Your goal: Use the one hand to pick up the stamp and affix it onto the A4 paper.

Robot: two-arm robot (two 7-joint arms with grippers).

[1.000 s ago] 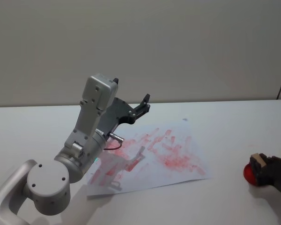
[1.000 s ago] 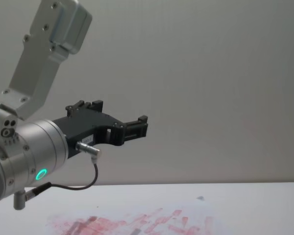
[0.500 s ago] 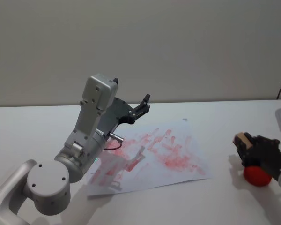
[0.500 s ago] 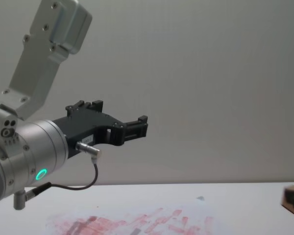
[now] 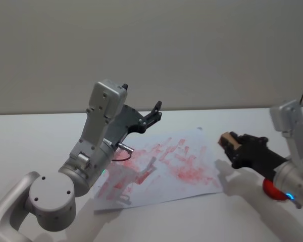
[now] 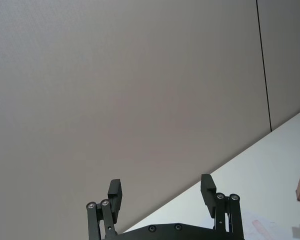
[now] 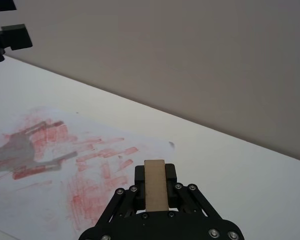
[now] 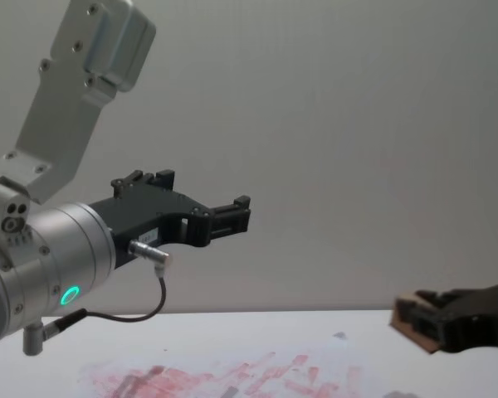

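1. Since half a second ago, my right gripper (image 5: 232, 146) has swung left, away from the round red ink pad (image 5: 270, 189) and toward the white A4 paper with smudged red-pink prints (image 5: 182, 166).
2. My left gripper (image 5: 155, 112) has not moved. It hangs raised near the sheet's far left side, fingers spread wide, holding nothing.
3. The right gripper is clamped on the small tan-brown wooden stamp (image 5: 225, 140), which it holds in the air, clear of the white table (image 5: 40, 136), by the sheet's right edge.
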